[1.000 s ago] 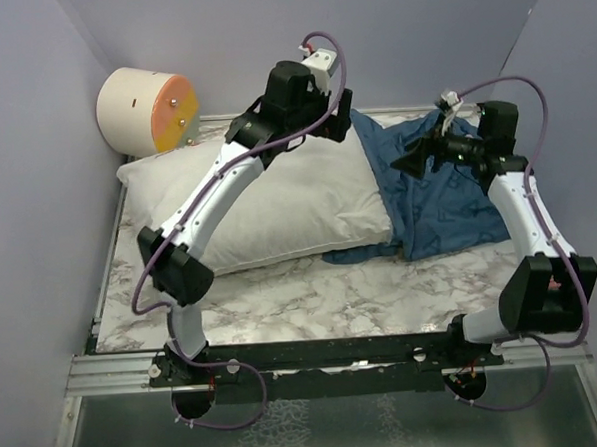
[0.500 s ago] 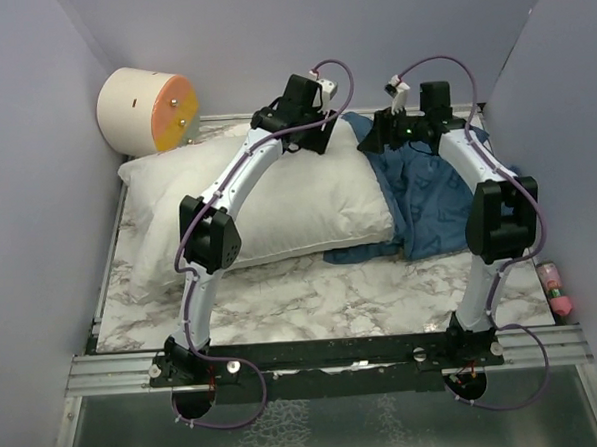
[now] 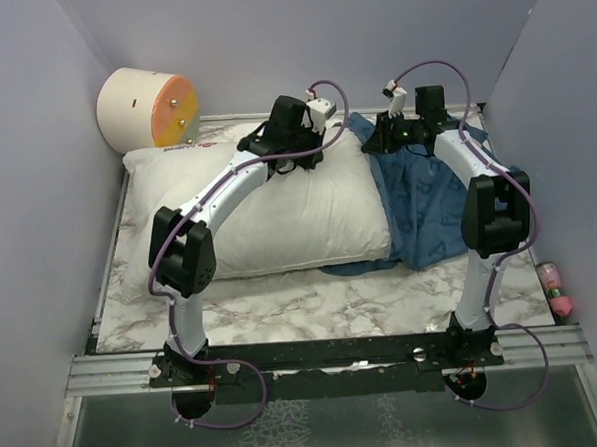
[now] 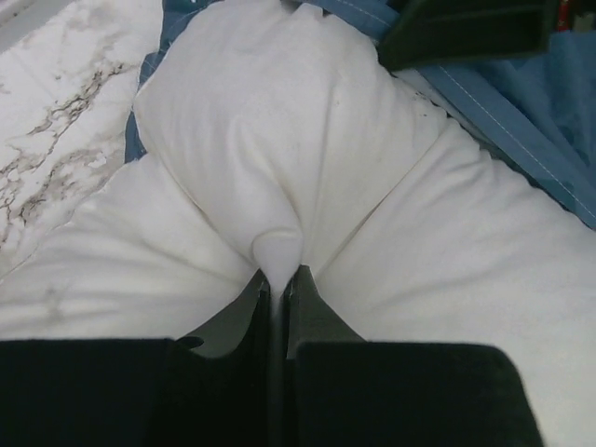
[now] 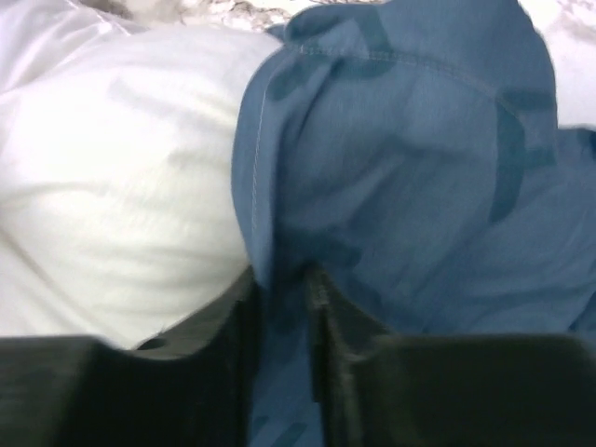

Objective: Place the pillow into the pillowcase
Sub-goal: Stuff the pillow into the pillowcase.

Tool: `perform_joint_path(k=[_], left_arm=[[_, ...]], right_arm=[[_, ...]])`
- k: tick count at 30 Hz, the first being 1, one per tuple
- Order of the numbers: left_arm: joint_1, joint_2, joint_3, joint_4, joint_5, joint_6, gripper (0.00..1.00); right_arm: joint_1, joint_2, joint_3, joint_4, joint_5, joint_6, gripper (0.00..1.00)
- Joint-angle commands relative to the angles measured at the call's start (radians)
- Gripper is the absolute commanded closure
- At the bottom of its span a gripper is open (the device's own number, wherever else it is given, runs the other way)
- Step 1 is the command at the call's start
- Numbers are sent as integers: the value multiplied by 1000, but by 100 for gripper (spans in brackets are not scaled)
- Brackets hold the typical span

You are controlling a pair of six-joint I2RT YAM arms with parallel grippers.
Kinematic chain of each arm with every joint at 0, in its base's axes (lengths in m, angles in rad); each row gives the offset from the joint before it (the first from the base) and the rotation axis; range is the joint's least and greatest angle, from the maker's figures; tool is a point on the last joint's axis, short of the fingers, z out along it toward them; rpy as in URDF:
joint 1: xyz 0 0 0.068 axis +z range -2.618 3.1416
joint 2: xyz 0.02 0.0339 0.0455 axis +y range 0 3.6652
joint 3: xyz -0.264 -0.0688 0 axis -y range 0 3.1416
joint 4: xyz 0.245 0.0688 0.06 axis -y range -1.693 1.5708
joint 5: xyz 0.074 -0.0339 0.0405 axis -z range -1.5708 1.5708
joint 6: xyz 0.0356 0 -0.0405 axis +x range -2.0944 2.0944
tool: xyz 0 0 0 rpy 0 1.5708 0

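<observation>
Pillow [image 3: 278, 210] lies long-axis left-right on marble table [image 3: 313, 303], right end inside pillowcase [image 3: 433, 206] mouth; left gripper [image 4: 277, 279] pinches pillow fabric, right gripper [image 5: 284, 289] clamps case hem just beside it.

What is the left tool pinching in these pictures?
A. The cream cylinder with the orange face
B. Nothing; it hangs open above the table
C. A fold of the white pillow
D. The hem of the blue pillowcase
C: in the left wrist view the left tool is shut on a bunched fold of the white pillow, with the blue pillowcase lying off to the side.
</observation>
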Motion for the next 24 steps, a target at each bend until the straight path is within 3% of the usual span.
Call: perform_joint_path(k=[1, 6, 15, 21, 24], left_arm=[[-73, -154, -229, 86, 117, 45, 100], [-123, -276, -405, 250, 99, 145, 100], [-163, -409, -498, 403, 58, 290, 100], [-183, -544, -649, 677, 157, 352, 100], [-203, -619, -724, 833, 178, 339, 100]], right_arm=[[1, -29, -22, 24, -117, 1, 86], [17, -123, -17, 49, -274, 19, 99], [124, -265, 90, 47, -475, 111, 99], [200, -299, 110, 93, -485, 224, 99], [200, -283, 153, 30, -374, 224, 99]])
